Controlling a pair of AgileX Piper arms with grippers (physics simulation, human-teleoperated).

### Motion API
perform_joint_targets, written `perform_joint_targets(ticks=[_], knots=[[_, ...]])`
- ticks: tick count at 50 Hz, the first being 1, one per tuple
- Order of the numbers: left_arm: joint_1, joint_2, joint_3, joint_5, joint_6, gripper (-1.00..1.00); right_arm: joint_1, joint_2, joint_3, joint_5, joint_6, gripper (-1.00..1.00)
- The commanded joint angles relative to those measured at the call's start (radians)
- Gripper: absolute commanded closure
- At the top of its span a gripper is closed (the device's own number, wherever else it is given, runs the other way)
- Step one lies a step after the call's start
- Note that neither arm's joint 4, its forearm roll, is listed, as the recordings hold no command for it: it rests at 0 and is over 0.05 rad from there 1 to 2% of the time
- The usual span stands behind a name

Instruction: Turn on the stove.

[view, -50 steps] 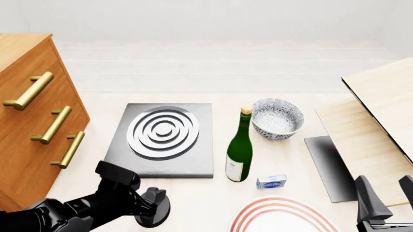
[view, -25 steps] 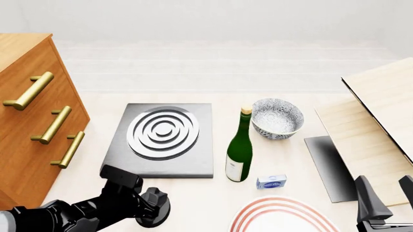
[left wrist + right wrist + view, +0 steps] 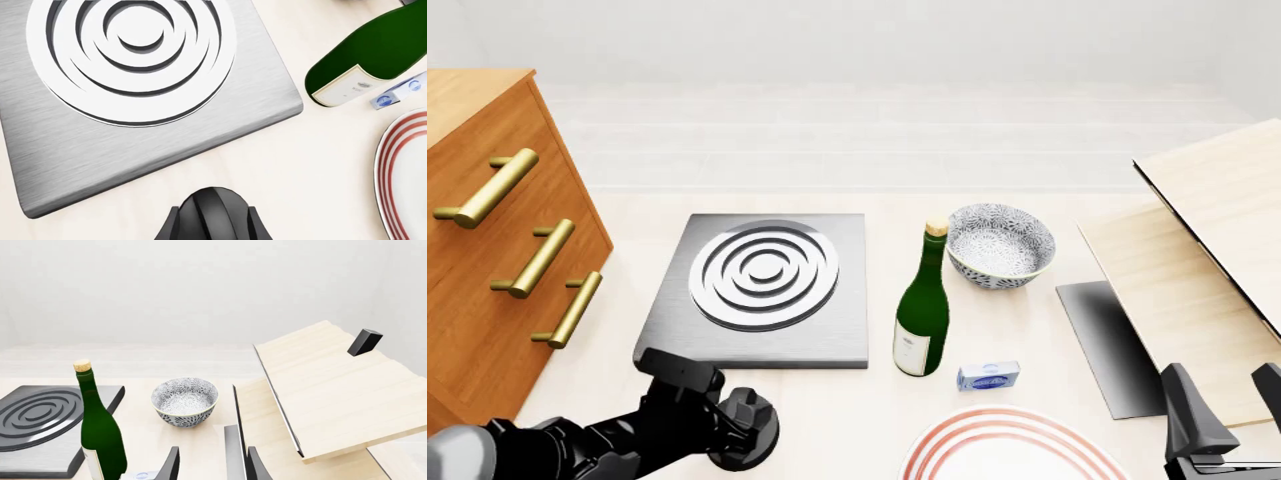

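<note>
The stove (image 3: 761,290) lies flat on the desk (image 3: 1041,320), a square dark-grey slab with one burner (image 3: 763,273) of concentric silver-white rings set toward its far side. Its separate round black knob (image 3: 747,440) sits on the desk just off the slab's near edge, at about 6 o'clock from the burner.

The left gripper (image 3: 737,428) reaches in from 8 o'clock and sits right at the knob; black on black, the front view does not let me separate fingers from knob. In the left wrist view the dark rounded knob (image 3: 212,215) shows at the frame edge, and the left fingertips are apart, one on each side of its ridge.

At 3 o'clock from the stove stands a green wine bottle (image 3: 922,310), upright, corked, with a pale label. A patterned blue-and-white bowl (image 3: 1001,245) sits at about 1 o'clock from the bottle, and a small blue-and-white box (image 3: 989,376) lies at about 4 o'clock from the bottle's base. A red-ringed white plate (image 3: 1008,450) lies at the near edge of the desk.

A wooden dresser (image 3: 494,250) with brass handles stands at 9 o'clock from the stove. A pale wooden structure (image 3: 1214,240) rises at 3 o'clock.

The right gripper (image 3: 212,460) hangs low at 5 o'clock, apart from everything, its fingers (image 3: 233,452) spread with a gap between them.
</note>
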State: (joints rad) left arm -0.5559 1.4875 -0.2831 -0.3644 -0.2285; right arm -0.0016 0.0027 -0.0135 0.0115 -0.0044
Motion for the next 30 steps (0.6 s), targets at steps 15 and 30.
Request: perform_joint_targets(ticks=[15,30], knots=[[0.109,-0.037,-0.002,0.010,0.046,-1.00,0.000,0.000,0.000,0.000,0.000,-1.00],[0.176,-0.078,-0.021,0.040,0.059,-1.00,0.000,0.000,0.000,0.000,0.000,-1.00]])
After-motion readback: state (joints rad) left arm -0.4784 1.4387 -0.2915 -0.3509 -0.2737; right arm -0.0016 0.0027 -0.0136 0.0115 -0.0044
